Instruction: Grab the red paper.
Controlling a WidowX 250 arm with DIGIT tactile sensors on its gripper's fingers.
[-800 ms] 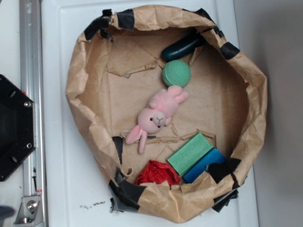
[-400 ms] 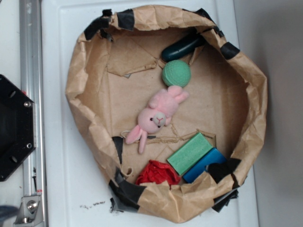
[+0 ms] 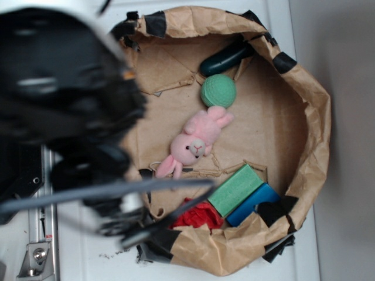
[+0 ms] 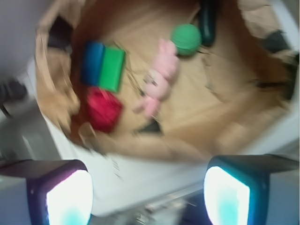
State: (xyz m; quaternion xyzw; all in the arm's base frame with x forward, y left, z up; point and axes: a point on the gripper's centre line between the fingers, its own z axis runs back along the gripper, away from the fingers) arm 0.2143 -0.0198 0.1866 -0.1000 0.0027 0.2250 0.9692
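Black robot arm now in exterior view, absent moment ago; approach starts. Gripper [image 4: 147, 187] jaws wide apart, empty, well above bin. Small crumpled red paper wad [image 3: 198, 214] lies untouched by crinkled brown paper bin's [image 3: 316, 117] near wall, beside green foam block [image 3: 235, 189].

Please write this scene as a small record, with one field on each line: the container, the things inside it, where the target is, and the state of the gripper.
container: brown paper nest with black tape patches, on a white surface
target: red paper, crumpled, at the near inner wall
beside target: green block, with blue block against it
middle: pink plush bunny
far side: green ball next to a dark green object
gripper: open, fingers apart, outside the nest rim, holding nothing
image quality: wrist view blurred, exterior view sharp except for the arm
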